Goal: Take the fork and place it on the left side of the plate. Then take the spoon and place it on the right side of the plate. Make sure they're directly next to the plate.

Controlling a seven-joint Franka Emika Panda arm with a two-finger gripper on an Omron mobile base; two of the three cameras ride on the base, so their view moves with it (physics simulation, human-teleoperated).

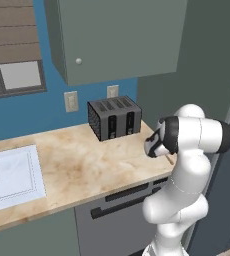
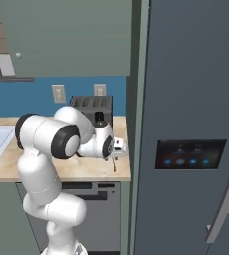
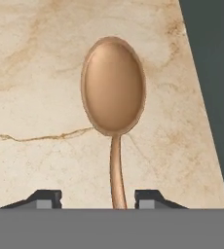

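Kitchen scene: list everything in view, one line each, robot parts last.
spoon: one, brown all over, lying on the counter near its right end, handle running between the finger tips
counter: one, beige marbled, below the wall cabinets
toaster: one, dark grey, at the back of the counter against the wall
sink: one, pale grey, set in the counter at left
wall outlets: two, off-white, on the blue wall above the toaster
wall cabinet: one, grey-green, above the counter
window: one, grey frame, upper left
fridge: one, dark grey with display panel, right of the counter
dishwasher: one, grey, under the counter
gripper: one, dark finger tips on either side of the spoon handle, not touching it
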